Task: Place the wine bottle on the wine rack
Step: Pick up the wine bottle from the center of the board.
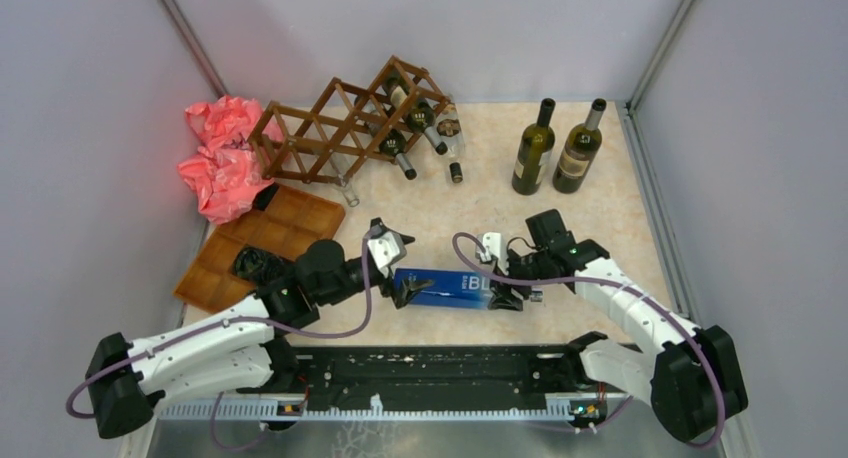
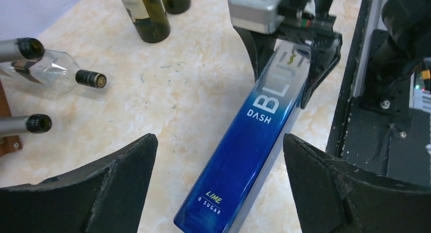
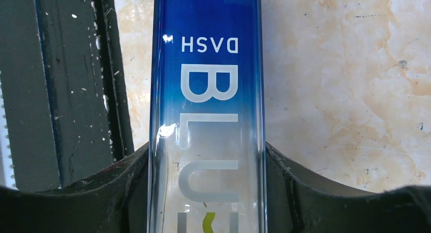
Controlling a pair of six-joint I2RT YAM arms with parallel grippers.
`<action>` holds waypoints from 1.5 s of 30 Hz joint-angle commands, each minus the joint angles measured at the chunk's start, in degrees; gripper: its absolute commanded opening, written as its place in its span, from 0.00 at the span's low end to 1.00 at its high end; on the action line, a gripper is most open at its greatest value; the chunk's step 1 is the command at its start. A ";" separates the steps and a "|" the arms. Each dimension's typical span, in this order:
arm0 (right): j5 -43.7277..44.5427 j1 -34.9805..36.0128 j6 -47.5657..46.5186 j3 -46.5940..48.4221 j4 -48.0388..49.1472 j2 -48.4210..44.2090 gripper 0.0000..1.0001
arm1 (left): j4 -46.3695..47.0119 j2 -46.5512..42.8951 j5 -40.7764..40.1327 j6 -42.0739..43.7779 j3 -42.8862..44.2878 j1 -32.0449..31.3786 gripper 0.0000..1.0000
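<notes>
The wine bottle (image 1: pixel 445 286) is a blue, square-sided glass bottle marked DASH BLU, lying across the near middle of the table. My right gripper (image 1: pixel 500 278) is shut on its clear upper end; in the right wrist view both fingers (image 3: pixel 137 167) press the sides of the bottle (image 3: pixel 208 90). My left gripper (image 2: pixel 219 141) stands wide open above the blue base end (image 2: pixel 239 162), its fingers well apart from the glass. The right gripper (image 2: pixel 289 55) shows beyond, clamped on the bottle. The wine rack (image 1: pixel 330 128), a dark brown lattice, sits at the back left.
Several bottles (image 1: pixel 415 113) lie in the rack's right cells, necks pointing outward (image 2: pixel 91 79). Two green bottles (image 1: pixel 535 148) (image 1: pixel 580 148) stand upright at the back right. A pink bag (image 1: pixel 222 158) and a brown compartment tray (image 1: pixel 265 243) lie at left. A black rail (image 1: pixel 430 373) runs along the near edge.
</notes>
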 commanded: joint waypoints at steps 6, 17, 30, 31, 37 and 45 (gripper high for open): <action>-10.86 -1.23 4.75 5.78 6.31 -2.59 0.00 | -17.92 0.21 -5.02 -4.56 17.51 4.70 0.99; -9.53 -1.18 5.24 16.90 -0.29 2.64 0.00 | -20.87 2.88 0.79 -13.01 26.54 17.49 0.99; -5.42 -0.33 4.39 30.31 -8.71 12.20 0.00 | -18.30 -0.02 -8.89 -12.34 28.04 17.47 0.99; -4.80 0.06 6.22 30.64 -6.72 12.45 0.00 | -18.10 0.50 -10.15 -11.39 28.72 17.52 0.99; -0.41 3.31 22.78 28.62 16.02 13.60 0.00 | -17.62 5.10 -10.70 -7.76 34.17 21.01 0.99; 7.82 5.69 41.79 31.58 28.43 19.05 0.00 | -11.72 4.53 -5.83 -7.92 31.11 30.89 0.99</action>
